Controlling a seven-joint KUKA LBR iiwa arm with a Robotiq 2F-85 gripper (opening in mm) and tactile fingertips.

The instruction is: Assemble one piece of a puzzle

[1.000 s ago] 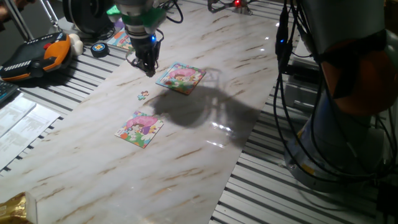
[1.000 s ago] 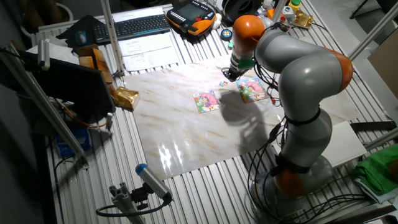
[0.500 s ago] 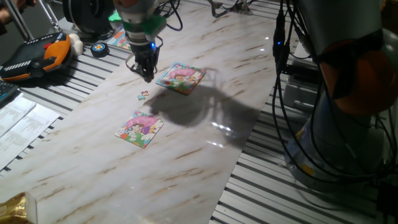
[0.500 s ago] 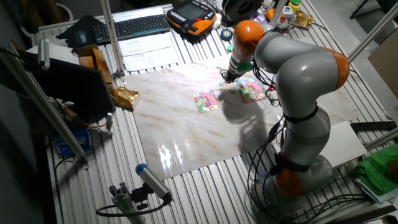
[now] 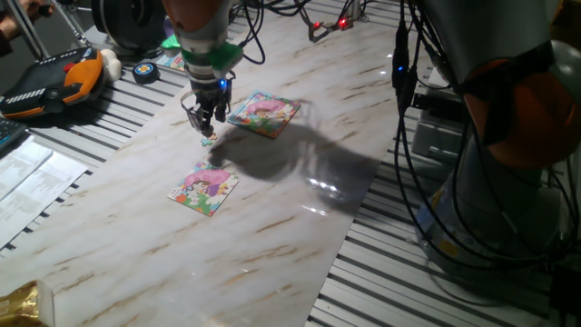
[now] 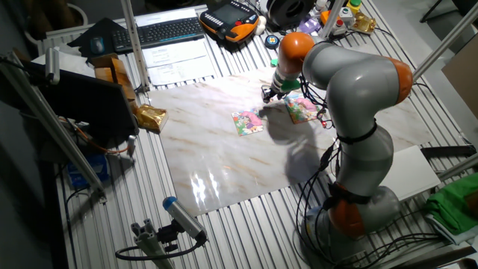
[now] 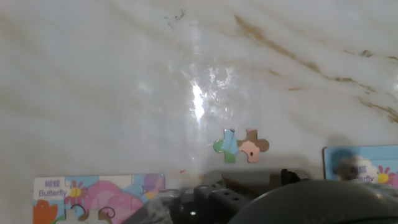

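My two-finger gripper [image 5: 206, 126] hangs over the white marble-patterned tabletop [image 5: 272, 218], in the upper left of one fixed view, its tips just above the tiny knobbly jigsaw piece [image 5: 208, 140]. My jaws are apart, about half open and still opening. The other fixed view shows my gripper [image 6: 267, 93] above centre.

In the hand view the piece [image 7: 242, 146] lies flat on the bare marble, a little right of centre, green and blue on its left half, pinkish-brown on its right, touching nothing.

A square colourful puzzle board marked "Butterfly" [image 7: 93, 198] sits at the lower left edge, well apart from the piece. A second board with a pale blue border [image 7: 364, 163] shows at the lower right edge.

From one fixed view, the piece lies between the two boards [image 5: 204, 187] [image 5: 263, 113].
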